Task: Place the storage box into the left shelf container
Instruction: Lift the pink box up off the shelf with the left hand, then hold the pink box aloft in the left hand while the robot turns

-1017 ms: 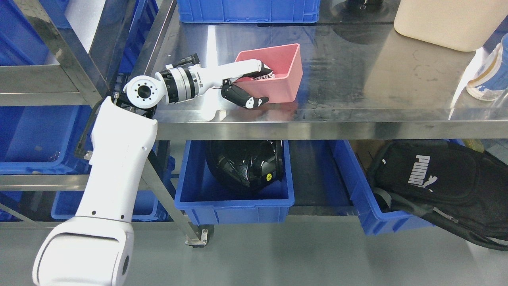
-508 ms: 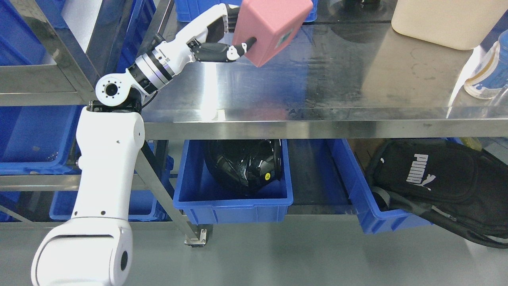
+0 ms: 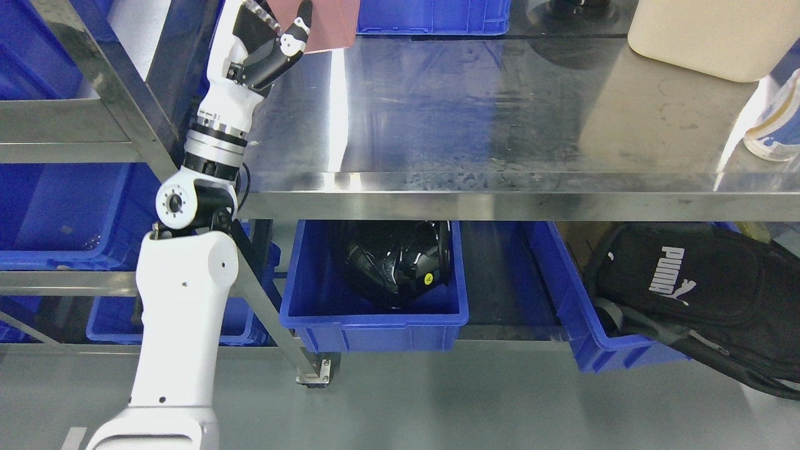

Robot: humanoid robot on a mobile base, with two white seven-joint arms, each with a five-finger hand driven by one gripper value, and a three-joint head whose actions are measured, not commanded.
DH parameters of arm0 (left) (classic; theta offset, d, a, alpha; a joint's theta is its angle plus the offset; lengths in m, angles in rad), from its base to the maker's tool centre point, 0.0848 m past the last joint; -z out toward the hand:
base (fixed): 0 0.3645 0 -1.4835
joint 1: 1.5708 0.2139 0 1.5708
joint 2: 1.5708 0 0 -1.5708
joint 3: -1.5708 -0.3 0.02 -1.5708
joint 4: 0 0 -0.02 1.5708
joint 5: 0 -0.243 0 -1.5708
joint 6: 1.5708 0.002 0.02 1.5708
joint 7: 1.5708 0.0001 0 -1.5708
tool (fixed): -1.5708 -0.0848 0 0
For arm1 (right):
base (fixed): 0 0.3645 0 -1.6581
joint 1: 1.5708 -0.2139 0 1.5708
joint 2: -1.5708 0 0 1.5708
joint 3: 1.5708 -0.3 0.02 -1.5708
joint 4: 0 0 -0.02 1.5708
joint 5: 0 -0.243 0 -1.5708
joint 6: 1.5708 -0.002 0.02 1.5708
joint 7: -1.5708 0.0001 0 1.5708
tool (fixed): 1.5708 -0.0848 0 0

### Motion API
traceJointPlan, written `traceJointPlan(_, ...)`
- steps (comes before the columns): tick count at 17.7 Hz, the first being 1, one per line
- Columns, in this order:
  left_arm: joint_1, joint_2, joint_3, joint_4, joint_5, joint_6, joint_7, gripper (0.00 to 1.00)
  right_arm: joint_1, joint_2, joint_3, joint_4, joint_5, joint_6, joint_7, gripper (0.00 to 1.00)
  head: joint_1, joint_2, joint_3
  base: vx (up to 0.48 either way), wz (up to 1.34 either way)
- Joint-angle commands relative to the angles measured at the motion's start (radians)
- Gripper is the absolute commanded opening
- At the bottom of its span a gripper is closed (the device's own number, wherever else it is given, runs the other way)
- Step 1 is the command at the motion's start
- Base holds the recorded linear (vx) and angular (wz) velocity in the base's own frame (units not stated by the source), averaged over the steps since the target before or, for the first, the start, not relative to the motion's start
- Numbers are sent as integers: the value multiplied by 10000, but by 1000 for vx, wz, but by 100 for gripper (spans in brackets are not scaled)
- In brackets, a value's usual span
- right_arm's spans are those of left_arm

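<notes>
My left hand (image 3: 278, 31) is raised to the top left of the head view and is shut on the pink storage box (image 3: 328, 25). Only the box's lower part shows; the rest is cut off by the top edge. The box hangs above the far left end of the steel table (image 3: 437, 125), next to the left shelf frame (image 3: 119, 119). Blue containers (image 3: 69, 206) sit in the left shelf. My right arm is out of view.
A blue bin (image 3: 431, 15) stands at the table's back. A cream container (image 3: 712, 34) and a bottle (image 3: 775, 119) are at the right. Under the table a blue bin (image 3: 375, 312) holds a black helmet (image 3: 394, 256); a black bag (image 3: 700, 294) lies in another.
My left hand took the pink box off the table, lifted it and swung it up and left toward the shelf. The forearm now points upward. The camera has shifted slightly.
</notes>
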Motion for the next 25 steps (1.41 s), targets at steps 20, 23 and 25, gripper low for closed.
traceJointPlan(20,4851,158,-2301,-4217,500,-1276,419,2,108,-175,-46,-175,15,-4,3,100,0,4,0,-8,883)
traceJointPlan(23,4897,158,-2285,-4217,500,-1261,419,2,108,-175,-46,-175,15,-4,3,100,0,8,0,193,1177)
traceJointPlan(25,4897,158,-2239,-4217,500,-1276,419,2,108,-175,-46,-175,15,-4,3,100,0,8,0,229,942)
